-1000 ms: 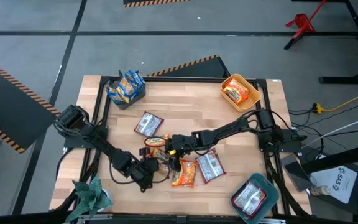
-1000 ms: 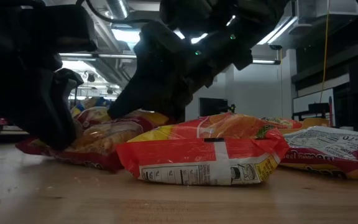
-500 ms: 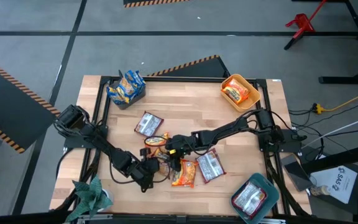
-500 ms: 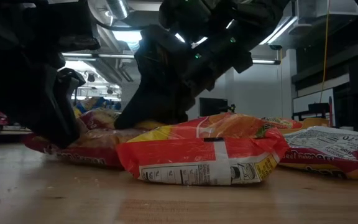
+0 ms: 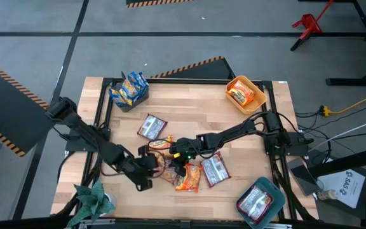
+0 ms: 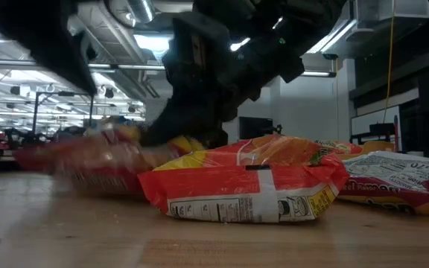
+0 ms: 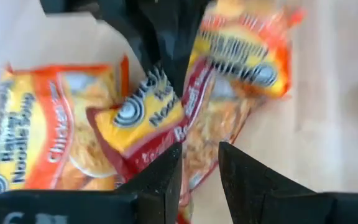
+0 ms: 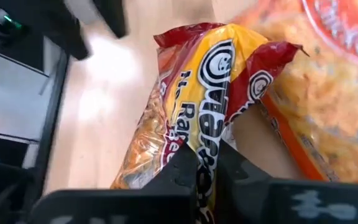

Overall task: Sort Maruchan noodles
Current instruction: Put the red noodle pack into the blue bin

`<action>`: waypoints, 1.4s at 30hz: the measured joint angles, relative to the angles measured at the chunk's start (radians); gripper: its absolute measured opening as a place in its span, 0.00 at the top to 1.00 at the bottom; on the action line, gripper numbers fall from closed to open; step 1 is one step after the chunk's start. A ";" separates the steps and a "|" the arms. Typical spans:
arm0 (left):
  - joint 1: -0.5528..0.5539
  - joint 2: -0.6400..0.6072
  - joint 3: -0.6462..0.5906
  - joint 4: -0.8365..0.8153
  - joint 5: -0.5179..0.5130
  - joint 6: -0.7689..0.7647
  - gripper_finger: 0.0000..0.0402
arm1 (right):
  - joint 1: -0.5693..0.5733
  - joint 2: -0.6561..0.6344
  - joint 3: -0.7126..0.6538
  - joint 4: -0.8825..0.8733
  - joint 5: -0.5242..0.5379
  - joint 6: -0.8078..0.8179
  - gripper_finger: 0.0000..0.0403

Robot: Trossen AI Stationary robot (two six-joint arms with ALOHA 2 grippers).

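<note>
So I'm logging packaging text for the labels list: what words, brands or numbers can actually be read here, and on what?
"Chicken": on the orange-and-yellow packet, left wrist view.
"Ra…": partial, on the red-and-yellow packet pinched by the right gripper.
"S45": sign beside the table.
Nutrition panel on the front orange packet: too small to read.

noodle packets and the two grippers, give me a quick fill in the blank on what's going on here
1. The right gripper is ___ on a red-and-yellow packet.
2. The yellow bin holds an ___ packet.
3. The blue-and-yellow packets sit in the ___ bin.
4. The left gripper has its fingers ___.

Missing words: shut; orange; grey; open
</note>
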 joint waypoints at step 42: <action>0.001 -0.315 0.001 -0.049 -0.218 0.114 0.75 | 0.641 -0.626 0.001 -1.296 -0.123 -0.057 0.99</action>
